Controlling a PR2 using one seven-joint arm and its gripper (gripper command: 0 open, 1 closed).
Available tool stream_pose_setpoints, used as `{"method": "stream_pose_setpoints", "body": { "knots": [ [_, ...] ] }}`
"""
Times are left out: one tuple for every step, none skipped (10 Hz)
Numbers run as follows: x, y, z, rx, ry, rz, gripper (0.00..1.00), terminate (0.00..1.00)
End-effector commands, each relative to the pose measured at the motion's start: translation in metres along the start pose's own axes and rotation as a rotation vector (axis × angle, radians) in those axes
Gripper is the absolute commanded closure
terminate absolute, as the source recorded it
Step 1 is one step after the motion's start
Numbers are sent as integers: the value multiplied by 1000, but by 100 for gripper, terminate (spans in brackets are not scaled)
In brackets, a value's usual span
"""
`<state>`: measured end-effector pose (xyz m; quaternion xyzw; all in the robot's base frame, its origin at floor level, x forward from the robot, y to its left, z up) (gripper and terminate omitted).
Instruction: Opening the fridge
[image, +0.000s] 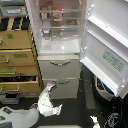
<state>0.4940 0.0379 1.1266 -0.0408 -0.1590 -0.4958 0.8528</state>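
Observation:
The fridge (59, 67) stands in the middle of the exterior view, tall and white. Its large upper door (107, 42) is swung wide open toward the exterior view's right, and a green label (114, 61) shows on it. Inside, the shelves (59, 22) hold several food items. Both lower drawers are shut, each with a curved silver handle (60, 63). My gripper (49, 91) is low in front of the bottom drawer, pointing up at it, apart from the open door. The picture is too blurred to show how its fingers stand.
A tan wooden drawer cabinet (17, 60) stands directly left of the fridge, with some drawers pulled out. Below the open door sits a white and blue object (103, 86) among dark clutter. My white arm (20, 117) crosses the lower left floor.

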Motion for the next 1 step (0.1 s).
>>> {"method": "stream_pose_setpoints", "body": {
  "knots": [
    [-175, 94, -2, 155, 19, 401, 0, 100]
  ]
}}
